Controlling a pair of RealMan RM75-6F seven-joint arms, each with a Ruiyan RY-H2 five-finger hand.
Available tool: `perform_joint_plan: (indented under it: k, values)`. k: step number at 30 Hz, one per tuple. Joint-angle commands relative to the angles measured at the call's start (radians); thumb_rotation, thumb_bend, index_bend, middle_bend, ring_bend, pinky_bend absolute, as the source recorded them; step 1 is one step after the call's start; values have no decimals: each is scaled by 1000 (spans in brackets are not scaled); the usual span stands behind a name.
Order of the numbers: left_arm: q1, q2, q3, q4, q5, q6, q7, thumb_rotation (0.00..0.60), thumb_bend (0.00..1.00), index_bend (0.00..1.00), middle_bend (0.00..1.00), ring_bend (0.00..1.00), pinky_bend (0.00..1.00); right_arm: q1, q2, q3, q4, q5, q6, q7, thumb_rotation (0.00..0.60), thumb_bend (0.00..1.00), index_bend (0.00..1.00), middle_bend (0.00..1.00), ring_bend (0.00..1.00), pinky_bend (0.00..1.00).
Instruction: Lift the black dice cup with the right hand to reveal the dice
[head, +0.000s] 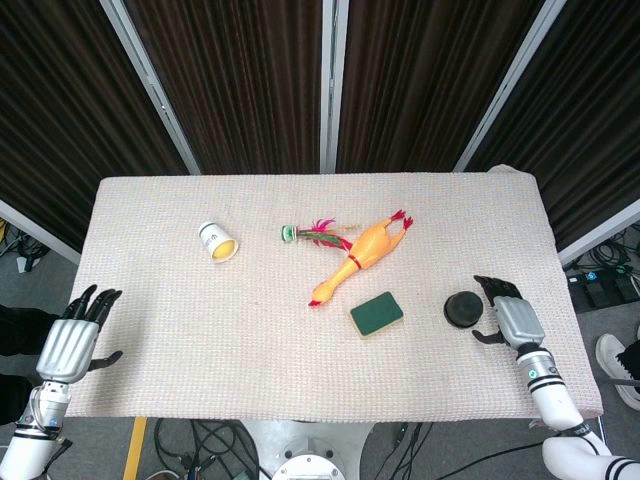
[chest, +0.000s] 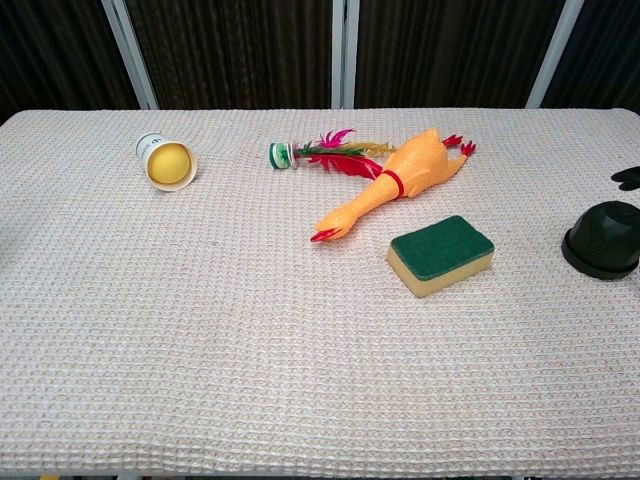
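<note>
My left hand (head: 68, 345) hangs off the table's (head: 180, 340) near left corner, fingers spread, holding nothing. On the cloth I see a paper cup (head: 219, 242) tipped on its side, a feathered shuttlecock (head: 312, 233), a rubber chicken (head: 360, 256) and a green sponge (head: 376, 314). The black dice cup (head: 463, 309) sits mouth down near the right edge. My right hand (head: 508, 318) is just beside it on its right, fingers parted, gripping nothing; contact I cannot tell.
</note>
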Motion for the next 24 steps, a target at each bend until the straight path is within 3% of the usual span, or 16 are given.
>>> perform_joint_plan:
  k: [1,24]
  values:
    - [0,0,0,1,0,0,0,600,26,90,105,21,186,6,-7,8,9,12,-11,20,600,99,0,105,0,0]
    - [-1,-1,5,11,-3,-7,-6,600,26,90,105,21,186,33,-37,-7,42,21,-45,24,600,101,0,145,0,0]
